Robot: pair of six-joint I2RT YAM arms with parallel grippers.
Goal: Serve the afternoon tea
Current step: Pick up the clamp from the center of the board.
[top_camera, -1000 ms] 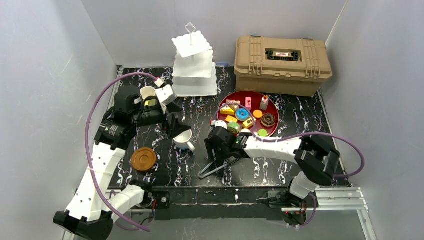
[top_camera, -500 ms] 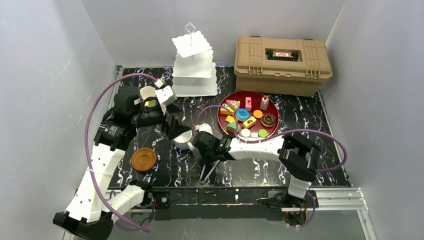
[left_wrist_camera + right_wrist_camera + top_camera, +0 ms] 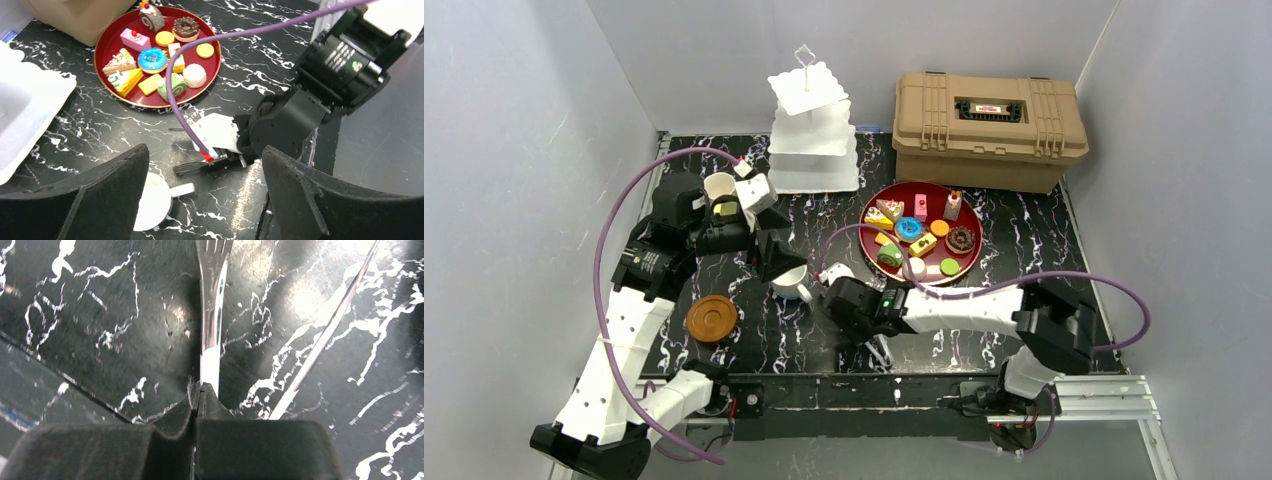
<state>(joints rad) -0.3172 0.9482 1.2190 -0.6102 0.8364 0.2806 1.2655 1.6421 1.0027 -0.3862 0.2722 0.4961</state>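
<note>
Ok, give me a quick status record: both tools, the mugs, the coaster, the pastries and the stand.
left tool: open, above the white mug
right tool: shut on a fork, near the front table edge
white mug: on the table, not on a coaster
coaster: bare, apart from the white mug
pale mug: back left, partly hidden
toy pastries: all on the red tray
cake stand: at the back, tiers bare

A lab test cell: plain grey walls (image 3: 514, 120) box in a black marbled table (image 3: 1024, 230).
</note>
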